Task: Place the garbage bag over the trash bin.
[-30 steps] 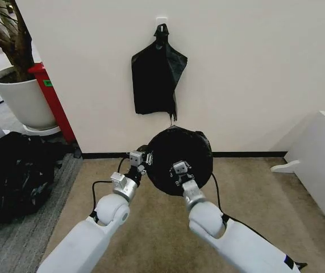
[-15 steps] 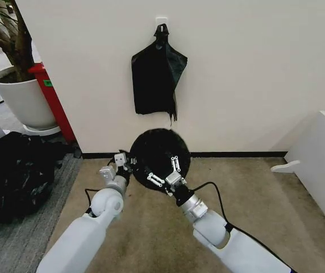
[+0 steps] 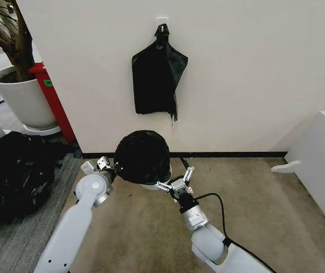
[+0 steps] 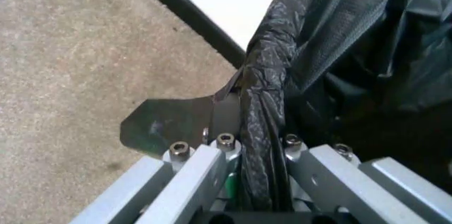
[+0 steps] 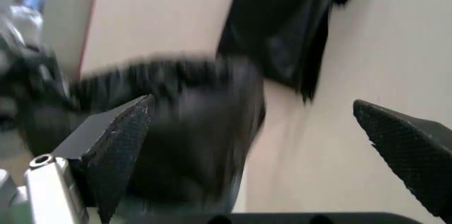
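Fitting step judged under way: the thin, glossy, crinkled black plastic garbage bag (image 3: 142, 156) is being held draped over the small round cream-white plastic trash bin (image 3: 149, 184), above beige carpet. Left gripper (image 4: 249, 150) jaws are clenched on gathered film at nine o'clock; right gripper (image 3: 175, 178) jaws are spread, empty, at four o'clock. Next, film likely needs pulling down around the rim.
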Controlling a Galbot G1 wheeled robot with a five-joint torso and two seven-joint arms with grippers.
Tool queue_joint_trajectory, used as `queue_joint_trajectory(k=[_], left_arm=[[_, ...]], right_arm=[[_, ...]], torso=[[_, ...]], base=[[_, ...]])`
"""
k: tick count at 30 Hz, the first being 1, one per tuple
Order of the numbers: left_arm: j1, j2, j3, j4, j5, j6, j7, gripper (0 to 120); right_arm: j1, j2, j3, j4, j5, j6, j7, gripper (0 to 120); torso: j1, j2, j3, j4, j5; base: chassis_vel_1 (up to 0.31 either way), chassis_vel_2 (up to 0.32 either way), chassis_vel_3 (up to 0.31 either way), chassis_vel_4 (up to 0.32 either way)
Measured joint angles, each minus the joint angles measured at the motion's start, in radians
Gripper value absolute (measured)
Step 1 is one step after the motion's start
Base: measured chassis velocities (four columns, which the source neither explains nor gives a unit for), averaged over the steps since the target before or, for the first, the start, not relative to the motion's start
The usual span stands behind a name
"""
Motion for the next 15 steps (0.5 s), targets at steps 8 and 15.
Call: queue_joint_trajectory(k=[8,15], left_arm=[[0.037,0.014,-0.009,-0.081,-0.016,0.016,0.000,1],[0.046,0.021,-0.010,-0.116,-0.023,0.019,0.002,1]], right_arm=[[0.031,0.021,0.002,-0.092,0.093,-0.073,0.027,100],[0.045,0.026,0.007,-0.170,0.061,-0.049,0.006,100]], torso=[[0.000,0.000,0.000,0.0001,-0.0001],[0.000,0.000,0.000,0.0002,-0.0001]], base=[[0.000,0.000,0.000,0.000],[0.000,0.000,0.000,0.000]])
